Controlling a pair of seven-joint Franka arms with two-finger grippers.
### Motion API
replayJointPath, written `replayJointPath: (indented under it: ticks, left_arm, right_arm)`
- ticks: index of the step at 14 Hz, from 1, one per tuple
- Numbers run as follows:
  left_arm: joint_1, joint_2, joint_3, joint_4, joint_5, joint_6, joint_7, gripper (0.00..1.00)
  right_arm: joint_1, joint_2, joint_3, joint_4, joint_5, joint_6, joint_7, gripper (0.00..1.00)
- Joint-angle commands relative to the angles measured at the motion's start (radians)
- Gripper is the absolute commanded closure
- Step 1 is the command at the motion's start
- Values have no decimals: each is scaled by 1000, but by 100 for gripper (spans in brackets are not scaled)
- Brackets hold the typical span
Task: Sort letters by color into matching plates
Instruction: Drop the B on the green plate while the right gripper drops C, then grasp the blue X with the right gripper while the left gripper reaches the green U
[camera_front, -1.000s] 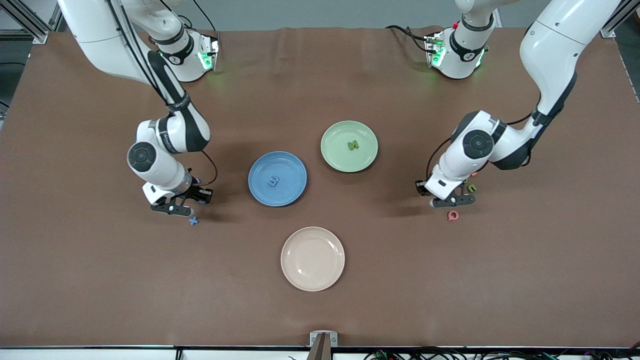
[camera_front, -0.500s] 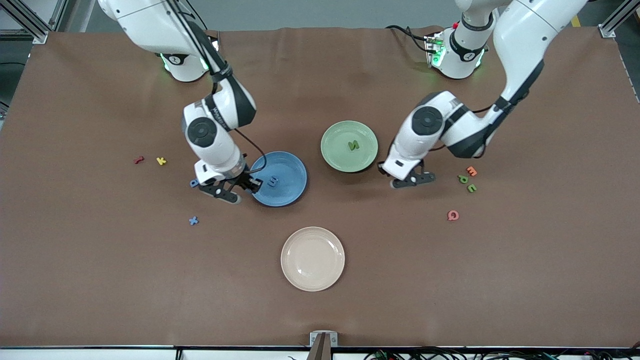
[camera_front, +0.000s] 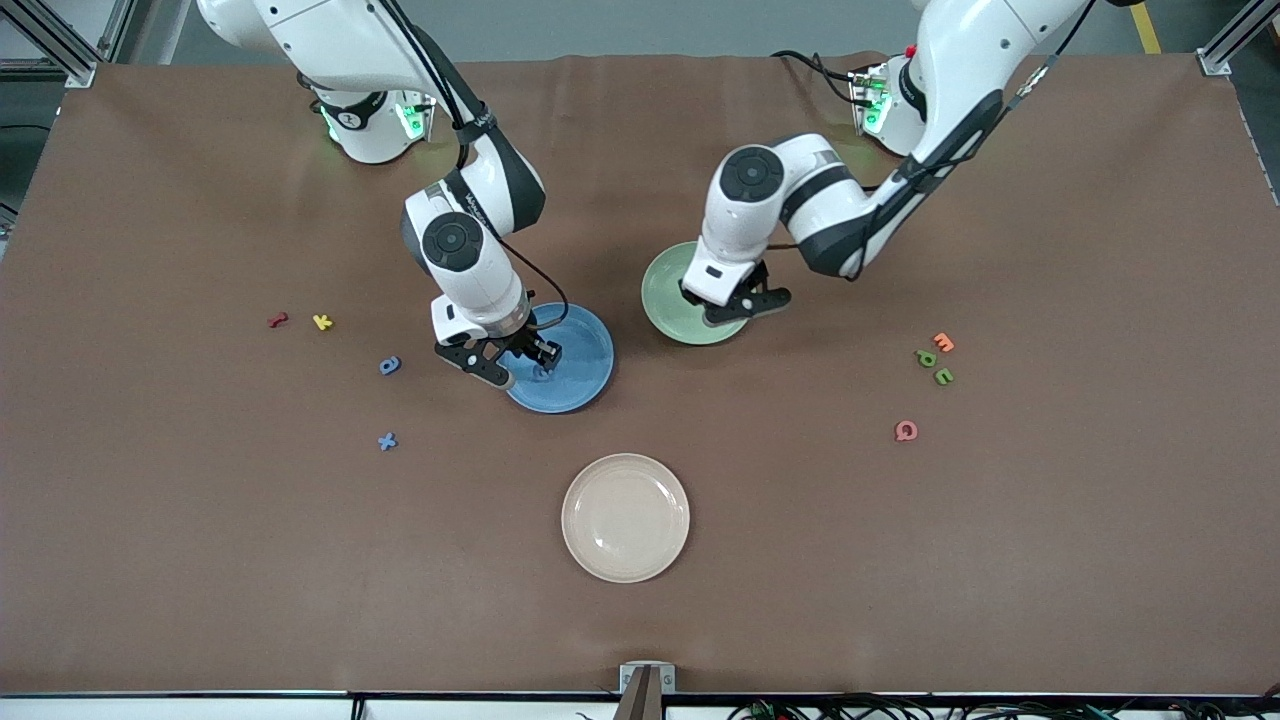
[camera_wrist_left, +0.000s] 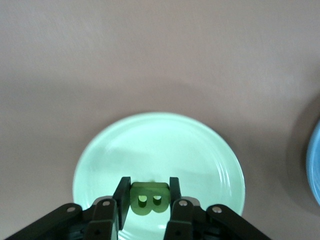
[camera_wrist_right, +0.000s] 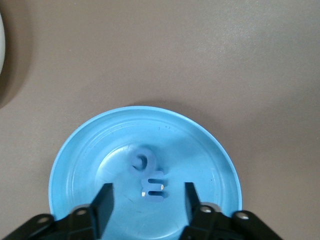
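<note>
A cream plate (camera_front: 625, 517) lay nearest the camera; farther back, blue letters (camera_front: 387, 440) rested toward the right arm's end and green letters (camera_front: 927, 358) toward the left arm's end; the right gripper (camera_wrist_right: 148, 204) hung over the blue plate (camera_front: 585, 352), fingers apart, with two blue letters (camera_wrist_right: 149, 175) lying in the plate; the left gripper (camera_wrist_left: 149, 198) hung over the green plate (camera_wrist_left: 200, 150), fingers clamped on a green letter B (camera_wrist_left: 149, 198).
</note>
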Motion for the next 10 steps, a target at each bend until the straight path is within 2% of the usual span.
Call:
replayJointPath:
  ticks: [1, 2, 5, 6, 7, 8, 10]
  left_arm:
    - [-46, 55, 5, 43, 4, -14, -66, 73]
    - [-60, 67, 6, 57, 4, -14, -82, 73]
    - [-97, 100, 9, 80, 5, -14, -111, 73]
    - [-99, 107, 9, 79, 7, -14, -112, 73]
    - [-100, 112, 9, 77, 8, -14, -113, 73]
    - [-108, 114, 11, 73, 10, -14, -113, 72]
    - [-120, 120, 18, 71, 14, -14, -114, 72]
  right_arm:
    - [-5, 22, -13, 48, -10, -15, -13, 0]
    - [-20, 26, -16, 60, -26, -22, -54, 0]
    - [-152, 37, -16, 70, -32, -27, -320, 0]
    - [-196, 37, -15, 70, -32, -27, -408, 10]
    - [-230, 37, -15, 67, -32, -30, -486, 27]
    - [-262, 37, -15, 67, -32, -34, -538, 37]
    - [-307, 52, -16, 74, -33, -31, -615, 37]
